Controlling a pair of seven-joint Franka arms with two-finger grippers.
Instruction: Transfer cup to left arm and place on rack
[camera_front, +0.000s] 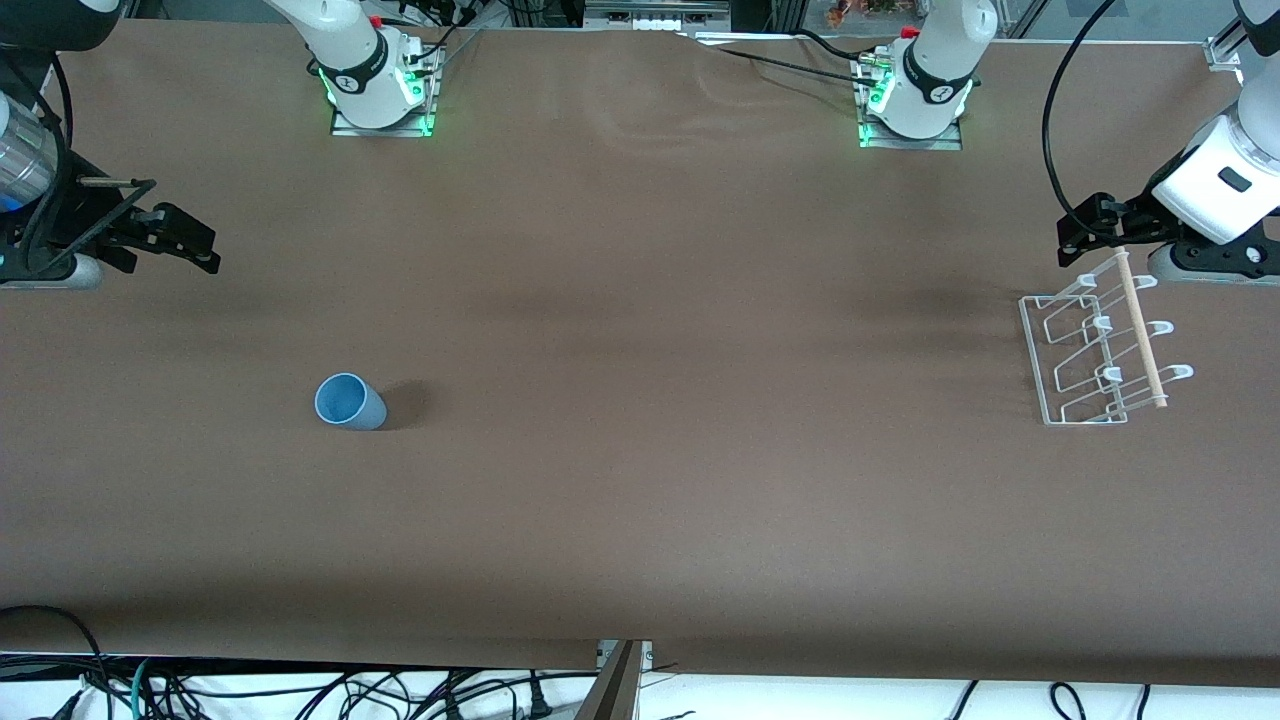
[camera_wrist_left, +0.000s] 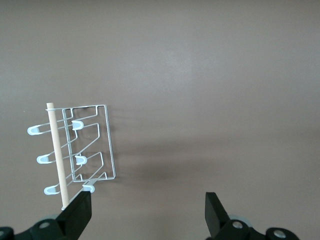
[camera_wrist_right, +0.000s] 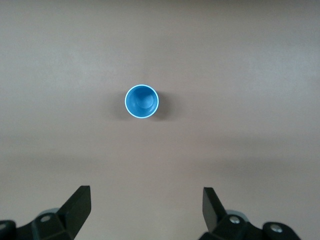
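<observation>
The light-blue cup (camera_front: 350, 402) stands upright, mouth up, on the brown table toward the right arm's end. The right wrist view looks down into the cup (camera_wrist_right: 141, 101). My right gripper (camera_front: 195, 245) is open and empty, in the air apart from the cup; its jaws stand wide in the right wrist view (camera_wrist_right: 146, 210). The white wire rack (camera_front: 1100, 322) with its wooden rod (camera_front: 1143, 335) sits toward the left arm's end. My left gripper (camera_front: 1085, 240) hovers by the rack's edge, open and empty (camera_wrist_left: 148, 215). The rack (camera_wrist_left: 80, 159) shows beside one finger.
The two arm bases (camera_front: 380, 95) (camera_front: 915, 105) stand on the table's edge farthest from the front camera. Brown table (camera_front: 640, 350) spreads between the cup and the rack. Cables hang below the near edge.
</observation>
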